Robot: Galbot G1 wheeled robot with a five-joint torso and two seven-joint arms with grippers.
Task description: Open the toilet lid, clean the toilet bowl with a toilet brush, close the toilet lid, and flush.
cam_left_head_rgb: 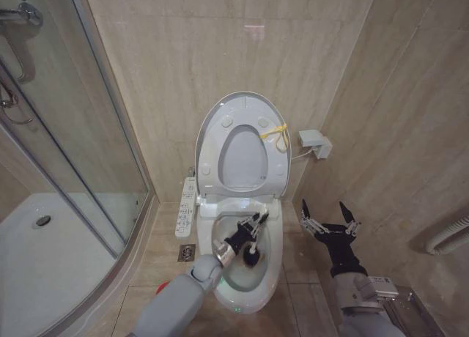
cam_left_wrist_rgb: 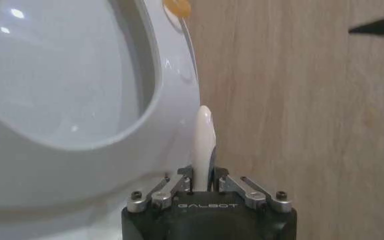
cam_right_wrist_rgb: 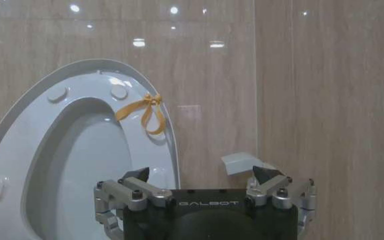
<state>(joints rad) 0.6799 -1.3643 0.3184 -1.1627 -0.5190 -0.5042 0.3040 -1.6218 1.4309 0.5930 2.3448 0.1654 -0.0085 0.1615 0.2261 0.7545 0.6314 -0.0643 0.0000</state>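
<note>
Left gripper clamped the toilet brush, dark bristles down in the white toilet bowl, toilet lid stood upright, right gripper spread wide beside it.

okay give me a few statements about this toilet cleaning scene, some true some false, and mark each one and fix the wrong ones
1. The toilet lid is raised against the wall. True.
2. The left gripper holds the toilet brush over the toilet bowl. True.
3. The right gripper is clamped on the lid's yellow tie. False: it is open and empty, off to the bowl's side, apart from the tie.
4. The brush's dark head lies on the floor tiles. False: it is inside the bowl.
5. A button panel sits beside the bowl. True.
</note>
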